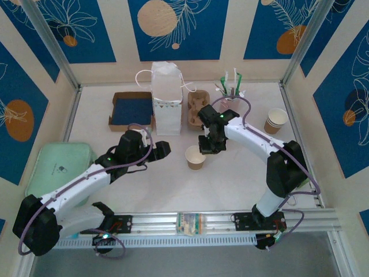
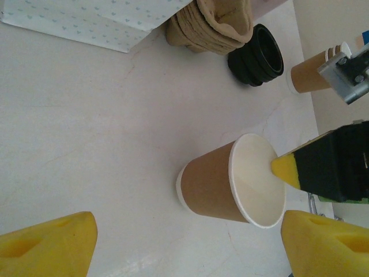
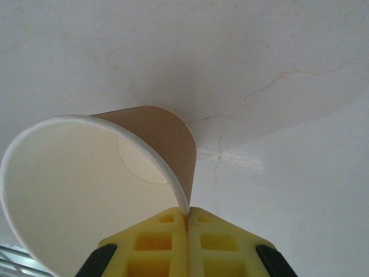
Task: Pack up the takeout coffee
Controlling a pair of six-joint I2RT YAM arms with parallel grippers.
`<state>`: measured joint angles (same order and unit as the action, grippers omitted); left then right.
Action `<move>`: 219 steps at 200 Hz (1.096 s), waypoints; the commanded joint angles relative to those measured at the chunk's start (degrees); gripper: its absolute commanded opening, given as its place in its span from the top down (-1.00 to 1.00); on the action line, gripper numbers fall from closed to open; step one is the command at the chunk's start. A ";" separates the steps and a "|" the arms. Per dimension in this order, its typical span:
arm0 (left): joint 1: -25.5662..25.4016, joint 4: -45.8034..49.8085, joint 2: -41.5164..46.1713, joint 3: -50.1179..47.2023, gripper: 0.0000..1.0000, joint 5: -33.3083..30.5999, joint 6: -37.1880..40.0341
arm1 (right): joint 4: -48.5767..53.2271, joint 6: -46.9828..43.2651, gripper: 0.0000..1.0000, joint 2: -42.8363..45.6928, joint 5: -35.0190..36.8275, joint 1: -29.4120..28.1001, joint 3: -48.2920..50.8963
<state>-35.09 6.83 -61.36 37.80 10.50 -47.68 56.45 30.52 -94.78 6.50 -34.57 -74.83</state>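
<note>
Near centre: I'm seeing left gripper point(image 1: 162, 149) hanging with jaws apart, just left of coffee cup point(image 1: 195, 157). Right gripper point(image 3: 186, 216) pinching cup's far-right rim, fingers together on single wall. I'm judging it thin paper, light, buckling easily, so gripping body from two sides looks safer. Cup standing lidless, empty. Farther: black lids point(image 2: 256, 55), white bag point(image 1: 166, 98) — bag mouth hard to make out.

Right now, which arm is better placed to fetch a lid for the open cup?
Probably left. The left gripper has open, empty jaws; the right gripper is shut on the cup rim. The lids lie just beyond the cup.
</note>
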 commanded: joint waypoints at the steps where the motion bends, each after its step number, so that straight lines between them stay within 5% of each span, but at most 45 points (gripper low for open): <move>1: 0.46 0.02 -0.34 0.43 -0.67 0.13 0.58 | -1.12 1.97 0.90 -0.10 1.41 -0.93 1.04; 172: 0.46 1.37 -0.25 1.31 -0.67 -0.17 1.45 | 1.00 0.37 0.53 2.35 5.60 -1.73 0.48; 219: 0.46 3.17 0.36 1.97 -0.67 -1.09 2.67 | 0.10 -4.16 0.36 5.90 6.34 3.48 -1.31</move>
<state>-35.09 8.05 -61.36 37.95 10.44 -47.00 56.14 29.47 -92.42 11.84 -34.72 -74.13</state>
